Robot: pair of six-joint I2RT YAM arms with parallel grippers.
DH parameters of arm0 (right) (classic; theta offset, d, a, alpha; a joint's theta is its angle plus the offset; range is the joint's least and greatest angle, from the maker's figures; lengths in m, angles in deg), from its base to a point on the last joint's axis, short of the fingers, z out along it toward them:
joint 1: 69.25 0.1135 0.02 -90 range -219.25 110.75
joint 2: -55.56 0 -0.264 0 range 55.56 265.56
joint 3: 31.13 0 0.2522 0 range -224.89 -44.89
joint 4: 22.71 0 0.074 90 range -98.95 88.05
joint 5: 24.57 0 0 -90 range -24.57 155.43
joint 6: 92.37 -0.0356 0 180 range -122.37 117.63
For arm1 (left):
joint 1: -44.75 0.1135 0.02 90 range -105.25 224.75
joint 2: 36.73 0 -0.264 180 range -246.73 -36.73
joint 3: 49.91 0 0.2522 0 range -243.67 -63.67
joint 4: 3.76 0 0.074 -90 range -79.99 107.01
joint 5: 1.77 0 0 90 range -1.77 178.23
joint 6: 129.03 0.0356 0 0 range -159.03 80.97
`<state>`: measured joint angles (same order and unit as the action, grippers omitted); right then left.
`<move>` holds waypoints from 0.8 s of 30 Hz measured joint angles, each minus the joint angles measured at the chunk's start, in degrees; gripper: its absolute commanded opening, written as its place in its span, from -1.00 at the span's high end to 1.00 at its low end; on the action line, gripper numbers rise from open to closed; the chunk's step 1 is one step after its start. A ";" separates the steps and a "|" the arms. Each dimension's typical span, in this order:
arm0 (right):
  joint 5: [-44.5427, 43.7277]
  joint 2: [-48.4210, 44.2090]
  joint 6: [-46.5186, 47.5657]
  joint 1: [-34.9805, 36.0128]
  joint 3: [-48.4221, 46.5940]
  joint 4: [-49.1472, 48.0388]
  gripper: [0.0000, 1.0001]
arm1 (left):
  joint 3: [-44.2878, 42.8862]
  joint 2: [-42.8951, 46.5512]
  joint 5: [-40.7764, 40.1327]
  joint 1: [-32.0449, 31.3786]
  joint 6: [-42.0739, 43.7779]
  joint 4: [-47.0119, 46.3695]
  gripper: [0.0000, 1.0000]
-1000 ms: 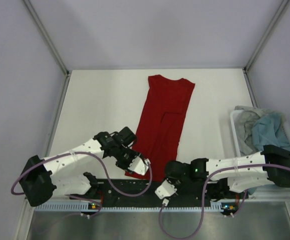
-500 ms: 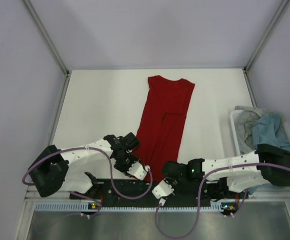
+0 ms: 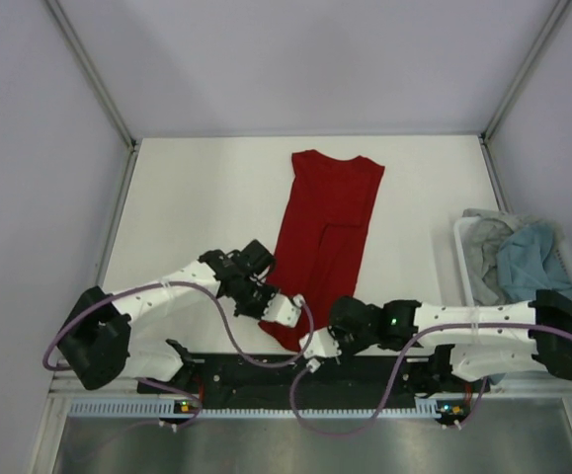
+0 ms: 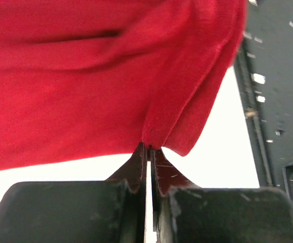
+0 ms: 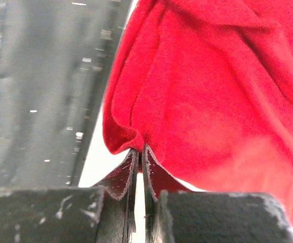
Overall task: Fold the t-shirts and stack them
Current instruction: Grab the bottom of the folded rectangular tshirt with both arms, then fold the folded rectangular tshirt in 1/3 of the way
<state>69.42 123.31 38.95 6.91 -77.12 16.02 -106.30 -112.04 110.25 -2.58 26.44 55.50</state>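
Note:
The deep red t-shirt (image 3: 327,232) lies as a long folded strip down the middle of the white table, neck end far, hem near. My left gripper (image 3: 287,314) is shut on the hem's near left corner; in the left wrist view a pinch of red cloth (image 4: 85,76) sits between the closed tips of the left gripper (image 4: 149,147). My right gripper (image 3: 315,343) is shut on the hem's near right corner, and the right wrist view shows red cloth (image 5: 212,91) bunched at the tips of the right gripper (image 5: 140,150). The teal-blue t-shirt (image 3: 528,259) and the light grey t-shirt (image 3: 481,249) lie heaped at the right.
A white bin (image 3: 460,259) at the table's right edge holds the teal-blue and grey shirts. The black base plate (image 3: 256,370) runs along the near edge just in front of the red hem. White walls close off the left, back and right.
Both grippers have gone from open to shut on the red shirt's near hem. Both have shifted toward the far side, and the hem is now bunched between them.

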 measured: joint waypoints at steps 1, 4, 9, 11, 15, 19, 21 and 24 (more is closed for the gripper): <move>-0.13 -1.18 -1.55 -2.14 -0.02 -0.17 1.00 | -1.84 -0.11 0.72 1.46 -0.87 0.07 1.00; -0.52 -3.72 -6.08 -8.31 -0.09 -1.25 1.00 | -10.21 -1.92 4.81 8.09 -4.37 0.11 1.00; -2.05 -5.40 -10.38 -18.18 -0.11 -5.16 1.00 | -20.39 -7.30 6.56 12.59 -10.84 -1.27 1.00; -1.97 -5.49 -11.80 -24.20 -0.13 -8.61 1.00 | -25.11 -11.80 6.49 13.44 -13.64 -0.90 1.00; -2.34 -4.48 -13.33 -33.09 -0.28 -16.50 1.00 | -33.00 -20.98 5.75 16.13 -18.51 -1.51 1.00; -2.82 0.50 -13.29 -38.16 -2.36 -23.43 1.00 | -38.12 -27.78 4.42 18.32 -21.70 -2.03 1.00; -2.78 2.99 -13.05 -40.00 -3.28 -25.46 1.00 | -39.93 -30.34 3.39 18.75 -23.39 -2.47 1.00; -2.38 6.10 -12.90 -43.15 -4.11 -28.09 1.00 | -42.12 -33.57 2.10 19.34 -25.64 -4.00 1.00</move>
<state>67.04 129.40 26.06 -36.23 -81.22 -12.07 -148.42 -145.61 112.35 16.76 0.80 51.50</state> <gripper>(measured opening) 0.009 0.012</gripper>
